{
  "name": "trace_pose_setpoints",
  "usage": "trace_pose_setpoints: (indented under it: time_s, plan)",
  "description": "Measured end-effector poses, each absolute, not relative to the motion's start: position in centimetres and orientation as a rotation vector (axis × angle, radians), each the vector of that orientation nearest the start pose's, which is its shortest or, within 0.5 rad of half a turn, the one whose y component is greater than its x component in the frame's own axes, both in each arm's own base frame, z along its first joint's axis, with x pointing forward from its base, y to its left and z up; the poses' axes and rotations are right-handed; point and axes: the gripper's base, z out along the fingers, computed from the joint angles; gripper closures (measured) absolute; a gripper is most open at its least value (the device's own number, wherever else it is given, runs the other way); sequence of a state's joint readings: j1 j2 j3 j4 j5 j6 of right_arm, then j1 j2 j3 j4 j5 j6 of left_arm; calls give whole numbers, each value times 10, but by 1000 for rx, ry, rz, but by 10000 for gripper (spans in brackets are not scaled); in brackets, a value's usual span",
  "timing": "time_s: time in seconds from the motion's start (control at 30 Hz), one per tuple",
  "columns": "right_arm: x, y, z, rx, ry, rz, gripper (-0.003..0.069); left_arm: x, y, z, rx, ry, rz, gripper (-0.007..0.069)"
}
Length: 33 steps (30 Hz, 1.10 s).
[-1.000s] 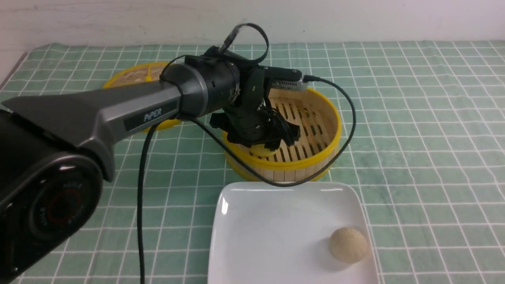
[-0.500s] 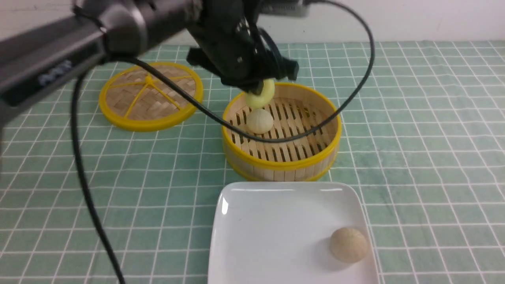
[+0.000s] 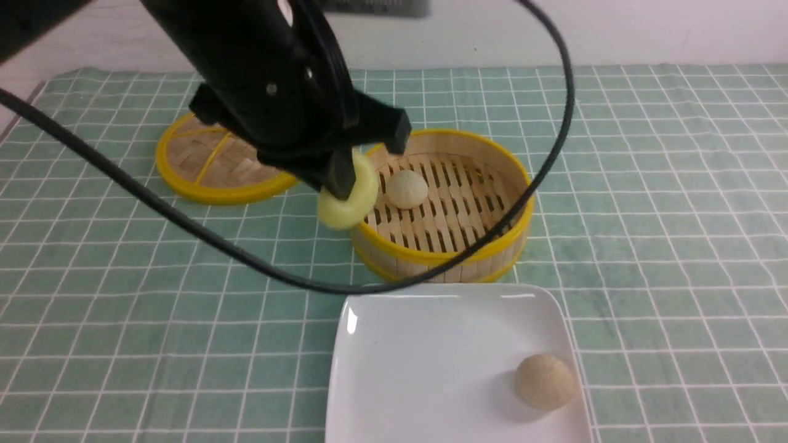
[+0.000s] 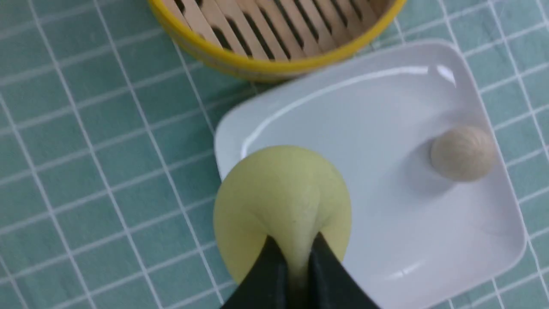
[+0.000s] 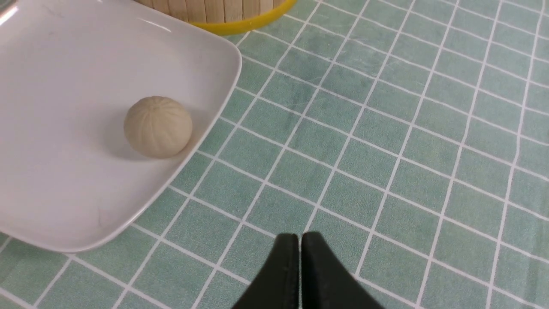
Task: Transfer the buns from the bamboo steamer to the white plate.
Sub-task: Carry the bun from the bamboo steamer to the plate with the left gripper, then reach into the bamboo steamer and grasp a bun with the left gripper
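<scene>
My left gripper is shut on the yellow bun, pinching it hard, and holds it in the air just off the left rim of the bamboo steamer. In the left wrist view the squeezed yellow bun hangs over the left edge of the white plate. One cream bun lies inside the steamer. Another cream bun rests on the white plate near its right edge. My right gripper is shut and empty above the cloth, right of the plate; it does not show in the front view.
The steamer's flat woven lid lies on the green checked cloth at the back left. The left arm's black cable loops in front of the steamer and above the plate's far edge. A white wall stands behind the table.
My left gripper closed on the yellow bun inside the steamer, lifted it out and carried it up and leftward over the rim. The cream bun behind it has come into sight.
</scene>
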<state>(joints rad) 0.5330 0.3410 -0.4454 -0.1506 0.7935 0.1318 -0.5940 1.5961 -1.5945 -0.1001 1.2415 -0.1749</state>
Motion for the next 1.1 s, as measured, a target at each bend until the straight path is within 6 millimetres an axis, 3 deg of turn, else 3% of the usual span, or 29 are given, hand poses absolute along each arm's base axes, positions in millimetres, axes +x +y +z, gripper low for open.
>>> trace_pose_setpoints:
  time_s: [0.07, 0.3, 0.5, 0.6, 0.87, 1.1]
  plan:
    - [60, 24, 272, -485, 2115, 205, 623, 266, -199, 333, 559, 2842, -421, 594]
    - [60, 24, 272, -486, 2115, 202, 618, 283, -220, 261, 539, 2976, -487, 580]
    - [60, 24, 272, -486, 2115, 202, 611, 291, -241, 219, 559, 3016, -462, 509]
    - [60, 24, 272, -486, 2114, 201, 607, 290, -249, 212, 575, 3000, -464, 448]
    - [60, 23, 273, -491, 2109, 179, 597, 295, -250, 217, 573, 2913, -457, 236]
    - [61, 22, 273, -493, 2106, 173, 590, 298, -249, 225, 583, 2860, -440, 236]
